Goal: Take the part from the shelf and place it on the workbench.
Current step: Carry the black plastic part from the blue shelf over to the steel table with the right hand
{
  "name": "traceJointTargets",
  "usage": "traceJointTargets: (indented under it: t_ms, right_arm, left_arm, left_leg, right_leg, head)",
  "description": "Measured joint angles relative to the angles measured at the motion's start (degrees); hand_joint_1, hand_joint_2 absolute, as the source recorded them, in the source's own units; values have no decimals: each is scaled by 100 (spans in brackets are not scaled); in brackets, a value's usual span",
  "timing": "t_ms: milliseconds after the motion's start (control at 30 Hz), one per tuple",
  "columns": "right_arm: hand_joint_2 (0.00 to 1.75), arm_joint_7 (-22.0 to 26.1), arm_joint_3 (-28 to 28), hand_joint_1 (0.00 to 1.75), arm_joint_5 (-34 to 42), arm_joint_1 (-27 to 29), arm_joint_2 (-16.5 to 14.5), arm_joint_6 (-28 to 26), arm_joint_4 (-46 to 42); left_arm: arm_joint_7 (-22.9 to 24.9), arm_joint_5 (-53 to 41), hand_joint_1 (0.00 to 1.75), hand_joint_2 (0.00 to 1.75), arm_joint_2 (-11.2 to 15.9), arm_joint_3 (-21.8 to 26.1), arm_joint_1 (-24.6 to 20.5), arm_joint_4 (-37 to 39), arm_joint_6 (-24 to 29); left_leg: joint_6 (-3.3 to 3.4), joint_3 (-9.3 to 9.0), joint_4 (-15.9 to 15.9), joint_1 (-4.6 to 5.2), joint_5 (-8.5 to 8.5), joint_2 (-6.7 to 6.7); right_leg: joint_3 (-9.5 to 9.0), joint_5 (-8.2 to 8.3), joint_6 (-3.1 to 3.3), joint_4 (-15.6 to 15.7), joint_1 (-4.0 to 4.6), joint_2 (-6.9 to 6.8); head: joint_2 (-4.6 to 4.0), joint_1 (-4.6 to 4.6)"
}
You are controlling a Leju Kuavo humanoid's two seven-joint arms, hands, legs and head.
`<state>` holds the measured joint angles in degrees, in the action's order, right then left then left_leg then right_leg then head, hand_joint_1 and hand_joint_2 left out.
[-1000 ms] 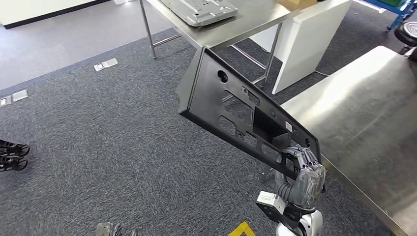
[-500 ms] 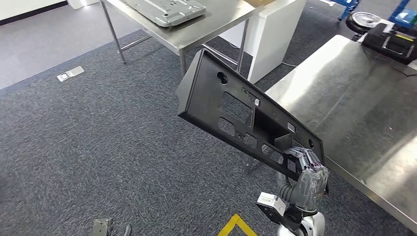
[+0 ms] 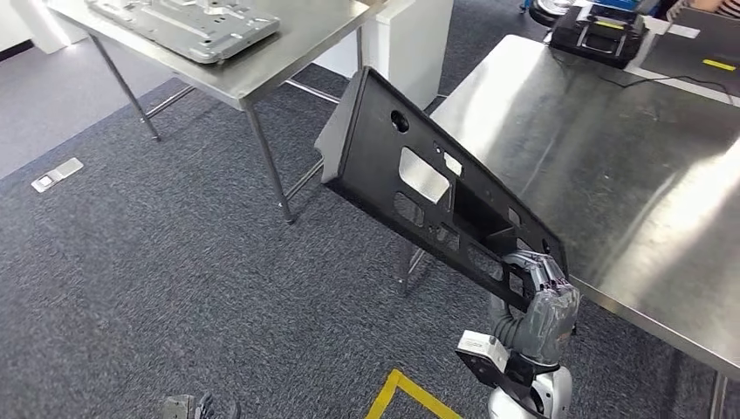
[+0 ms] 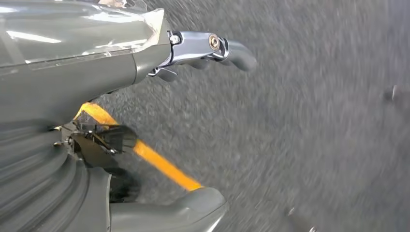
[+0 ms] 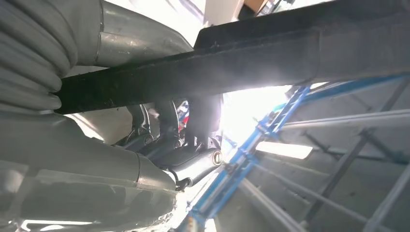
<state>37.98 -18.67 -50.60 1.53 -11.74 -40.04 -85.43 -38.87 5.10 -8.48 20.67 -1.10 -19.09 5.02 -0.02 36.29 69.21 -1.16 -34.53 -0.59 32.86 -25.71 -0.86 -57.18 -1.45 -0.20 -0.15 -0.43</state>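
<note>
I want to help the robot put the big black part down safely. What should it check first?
1. Right hand holds the black part at its lower end: ok.
2. Fingers fully wrapped around it: cannot tell.
3. Part over the workbench: not ok, mostly over carpet.
4. Bench spot nearby bare: ok.
5. Left hand holding nothing: ok.
6. Part level: not ok, tilted.
</note>
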Motion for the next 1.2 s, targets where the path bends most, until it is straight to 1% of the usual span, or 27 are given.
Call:
traceJointTargets:
  t_ms: [33, 67, 100, 133, 200, 233, 267, 400, 433, 467, 500, 567, 600, 633, 667, 733, 767, 800, 867, 900, 967, 1033, 1067, 1100, 1133, 1167, 1200]
  right_arm:
    - [175, -10, -9, 175, 2, 1, -1, 0, 4]
    - [175, -13, -12, 175, 2, 4, -1, 0, 9]
    - [175, -16, -12, 175, 2, 7, 0, 0, 15]
    - [175, -19, -12, 175, 3, 7, 0, 0, 18]
    - [175, -20, -20, 175, 2, 1, 0, 0, 20]
    - [175, -20, -23, 175, 1, -2, 0, 0, 20]
    - [175, -21, -26, 175, 1, -3, 0, 0, 20]
    - [175, -27, -33, 175, 0, -8, 0, 0, 19]
    - [175, -35, -43, 175, -5, -7, 0, 0, 19]
    - [175, -44, -53, 175, -14, -9, 2, 0, 18]
    - [175, -53, -69, 175, -21, -13, 4, -1, 18]
    - [175, -59, -88, 175, -30, -14, 13, -2, 18]
    - [175, -60, -94, 175, -29, -12, 20, -2, 19]
    - [175, -61, -94, 175, -29, -8, 27, -1, 19]
    - [175, -63, -95, 175, -30, -8, 33, -1, 19]
    - [175, -65, -98, 175, -31, -15, 38, -2, 19]
    - [175, -65, -102, 175, -32, -20, 38, -2, 19]
    - [175, -66, -106, 175, -32, -28, 39, -2, 19]
    - [175, -66, -109, 175, -21, -43, 48, -2, 19]
    - [175, -65, -108, 175, -10, -48, 53, -2, 19]
    - [175, -61, -107, 175, 12, -65, 60, -2, 19]
    - [175, -57, -111, 175, 17, -77, 61, -2, 20]
    - [175, -56, -112, 175, 13, -73, 62, -2, 22]
    - [175, -57, -113, 175, 4, -61, 62, -2, 24]
    - [175, -63, -112, 175, -9, -49, 63, -2, 26]
    - [175, -76, -112, 175, -23, -38, 63, -2, 27]
    - [175, -96, -114, 175, -36, -32, 63, -2, 27]
  left_arm:
    - [-1, -7, 0, 175, 0, 11, 15, 1, -9]
    - [-2, -8, 0, 175, 1, 24, 25, 1, -15]
    - [-2, -8, 0, 175, 2, 38, 30, 1, -18]
    - [-3, -8, 0, 175, 3, 51, 30, 1, -20]
    - [-7, -9, 0, 175, 7, 72, 27, 1, -24]
    - [-9, -9, 0, 175, 8, 76, 27, 1, -24]
    - [-10, -10, 0, 175, 9, 78, 27, 1, -24]
    - [-13, -11, 0, 175, 8, 84, 27, 1, -24]
    - [-18, -16, 0, 175, 4, 92, 24, 0, -27]
    - [-26, -21, 0, 175, -5, 103, 17, -1, -31]
    - [-34, -27, 0, 175, -14, 115, 17, -2, -34]
    - [-43, -31, 0, 175, -28, 125, 21, -4, -39]
    - [-43, -32, 0, 175, -29, 126, 26, -4, -39]
    - [-43, -34, 0, 175, -31, 127, 25, -4, -40]
    - [-43, -38, 0, 175, -33, 128, 23, -4, -42]
    - [-44, -61, 0, 175, -40, 144, 20, -4, -52]
    - [-45, -80, 0, 175, -43, 162, 20, -4, -61]
    - [-46, -107, 0, 175, -45, 185, 20, -4, -72]
    - [-47, -167, 0, 175, -52, 233, 16, -5, -98]
    - [-45, -191, 0, 175, -55, 251, 11, -8, -112]
    - [-44, -239, 0, 175, -58, 285, 3, -16, -135]
    - [-43, -311, 0, 175, -60, 336, 12, -20, -149]
    - [-43, -350, 0, 175, -62, 367, 22, -20, -157]
    - [-43, -393, 0, 175, -62, 395, 30, -19, -168]
    - [-44, -429, 0, 175, -63, 422, 34, -19, -179]
    - [-44, -467, 0, 175, -62, 454, 35, -20, -192]
    - [-44, -509, 0, 175, -62, 490, 32, -20, -209]
  left_leg:
    - [-9, 176, 344, 0, -119, 47]
    - [-14, 283, 526, -1, -131, 63]
    - [-12, 287, 491, -3, -27, 71]
    - [-6, 188, 239, -8, 171, 90]
    - [8, -131, -499, -37, 581, 232]
    - [12, -240, -750, -51, 692, 306]
    - [14, -289, -871, -61, 732, 365]
    - [17, -302, -913, -63, 705, 404]
    - [40, -305, -938, -42, 696, 387]
    - [101, -314, -984, -28, 708, 329]
    - [171, -321, -1028, -9, 722, 228]
    - [286, -324, -1070, 9, 759, 0]
    - [292, -321, -1069, 17, 755, -82]
    - [289, -321, -1068, 18, 753, -142]
    - [281, -325, -1067, 17, 747, -199]
    - [249, -347, -1065, 24, 727, -300]
    - [220, -360, -1063, 36, 712, -343]
    - [189, -370, -1061, 50, 699, -380]
    - [119, -394, -1072, 55, 690, -460]
    - [85, -404, -1072, 39, 680, -484]
    - [28, -363, -902, 9, 540, -343]
    - [-3, -99, -286, -5, 190, -71]
    - [-14, 92, 101, -8, 21, 7]
    - [-23, 250, 392, -8, -64, 43]
    - [-25, 323, 490, -8, -32, 54]
    - [-21, 290, 368, -10, 109, 61]
    - [-13, 151, 38, -17, 327, 84]
  right_leg:
    - [0, 0, 6, -1, 7, 73]
    - [-2, 1, 6, -4, 13, 149]
    - [-8, 0, 5, -11, 15, 226]
    - [-13, -1, 3, -21, 14, 304]
    - [-7, -4, -3, -50, 8, 431]
    - [-1, -5, -5, -60, 6, 467]
    - [6, -5, -7, -66, 5, 483]
    - [21, -9, -19, -77, 21, 508]
    - [50, 3, -57, -70, 26, 555]
    - [120, -29, -100, -143, 41, 495]
    - [307, -167, -133, -456, 50, 398]
    - [755, -514, -164, -1320, 47, 136]
    - [921, -633, -180, -1668, 39, 96]
    - [919, -608, -219, -1684, 33, 87]
    - [791, -500, -268, -1452, 26, 58]
    - [347, -217, -330, -625, 25, -121]
    - [168, -114, -319, -292, 41, -209]
    - [76, -60, -286, -111, 54, -262]
    - [65, -24, -198, -55, 85, -206]
    - [61, -7, -156, -40, 55, -151]
    - [31, 27, -72, -1, 6, -54]
    - [12, 43, -11, 12, -10, 36]
    - [13, 44, 7, 10, -3, 85]
    - [12, 45, 12, 8, 6, 143]
    - [11, 44, 12, 4, 12, 201]
    - [6, 43, 11, -3, 15, 260]
    - [3, 42, 9, -14, 14, 317]
  head:
    - [0, -7]
    - [0, -7]
    - [0, -8]
    - [0, -8]
    - [0, -8]
    - [0, -8]
    - [0, -8]
    - [0, -6]
    - [0, -5]
    - [0, 4]
    - [0, 19]
    - [0, 49]
    - [0, 57]
    - [0, 60]
    - [0, 59]
    - [0, 64]
    - [0, 62]
    - [0, 59]
    - [0, 50]
    - [0, 46]
    - [0, 28]
    - [0, -8]
    - [0, -19]
    - [0, -25]
    - [0, -25]
    - [0, -26]
    - [0, -26]
